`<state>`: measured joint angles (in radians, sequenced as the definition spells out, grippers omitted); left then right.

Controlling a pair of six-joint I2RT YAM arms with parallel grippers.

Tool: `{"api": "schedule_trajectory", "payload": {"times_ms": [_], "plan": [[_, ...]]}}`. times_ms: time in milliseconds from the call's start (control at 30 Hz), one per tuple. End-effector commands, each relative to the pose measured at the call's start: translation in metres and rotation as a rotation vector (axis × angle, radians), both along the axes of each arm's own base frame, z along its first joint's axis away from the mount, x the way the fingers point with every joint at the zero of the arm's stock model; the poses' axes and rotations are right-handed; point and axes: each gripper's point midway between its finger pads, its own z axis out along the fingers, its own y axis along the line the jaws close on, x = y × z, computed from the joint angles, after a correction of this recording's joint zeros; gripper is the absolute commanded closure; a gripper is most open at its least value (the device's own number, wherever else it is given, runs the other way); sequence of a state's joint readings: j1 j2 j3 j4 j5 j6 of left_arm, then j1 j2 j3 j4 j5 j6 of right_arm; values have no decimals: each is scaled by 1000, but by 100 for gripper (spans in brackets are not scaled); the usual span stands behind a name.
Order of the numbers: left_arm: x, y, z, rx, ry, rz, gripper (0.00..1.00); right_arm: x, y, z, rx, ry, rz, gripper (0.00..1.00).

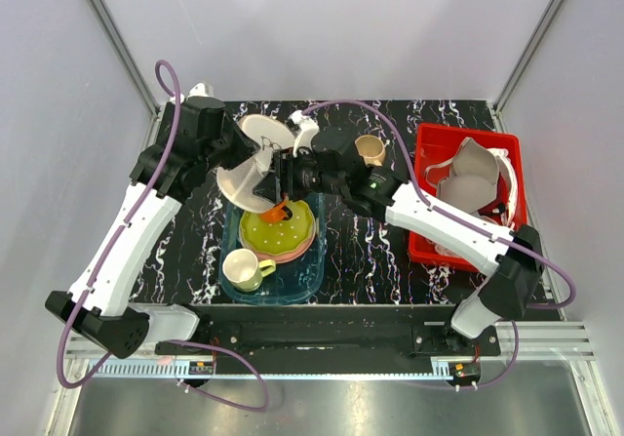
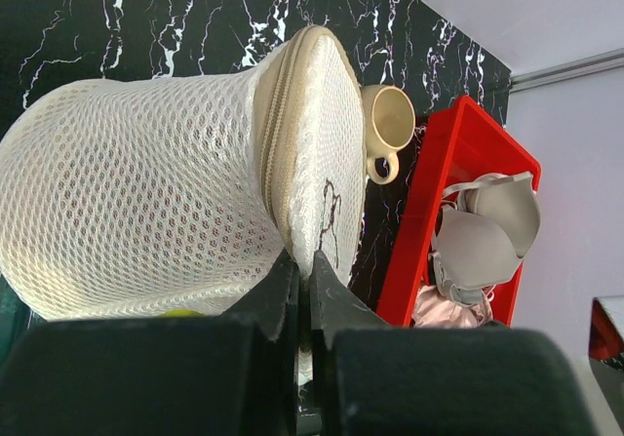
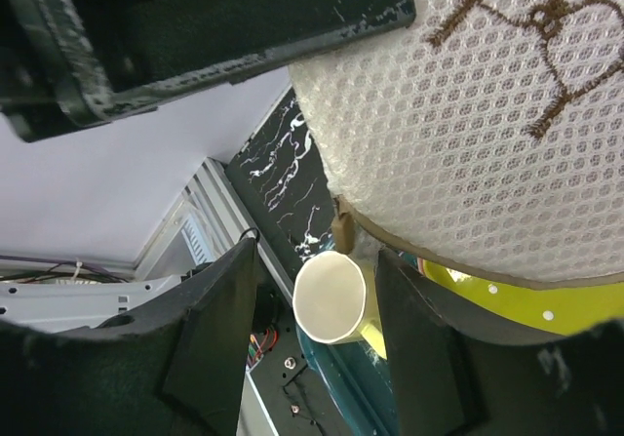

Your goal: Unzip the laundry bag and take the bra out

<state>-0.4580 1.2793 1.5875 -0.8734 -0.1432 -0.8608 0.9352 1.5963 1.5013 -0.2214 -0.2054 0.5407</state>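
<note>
The off-white mesh laundry bag (image 1: 249, 168) hangs lifted above the teal tray, its two halves spread apart. My left gripper (image 1: 252, 151) is shut on the bag's edge; in the left wrist view its tips (image 2: 304, 272) pinch the rim of the bag (image 2: 166, 202) by the black line drawing (image 2: 329, 217). An orange cup (image 1: 277, 211) shows below the bag, on the green plate (image 1: 283, 229). My right gripper (image 1: 285, 175) is open beside the bag; in the right wrist view it (image 3: 317, 324) holds nothing, just under the bag (image 3: 468, 134).
A teal tray (image 1: 312, 270) holds the green plate on a pink plate and a pale yellow cup (image 1: 244, 270). A beige cup (image 1: 370, 149) stands behind. A red bin (image 1: 429, 143) at the right holds a grey-beige bra (image 1: 473, 178) and a pink garment (image 2: 444, 304).
</note>
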Motion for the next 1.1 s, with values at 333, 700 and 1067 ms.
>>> {"api": "schedule_trajectory", "payload": {"times_ms": [333,700,1067], "plan": [[6,-3,17,-10,-61,-10,100,6,-36,56,101,-106,-165,41],[8,-9,11,-20,-39,-24,100,-14,-3,49,54,-107,29,39],[5,3,7,-11,-41,35,100,34,-65,24,90,-31,-409,30]]}}
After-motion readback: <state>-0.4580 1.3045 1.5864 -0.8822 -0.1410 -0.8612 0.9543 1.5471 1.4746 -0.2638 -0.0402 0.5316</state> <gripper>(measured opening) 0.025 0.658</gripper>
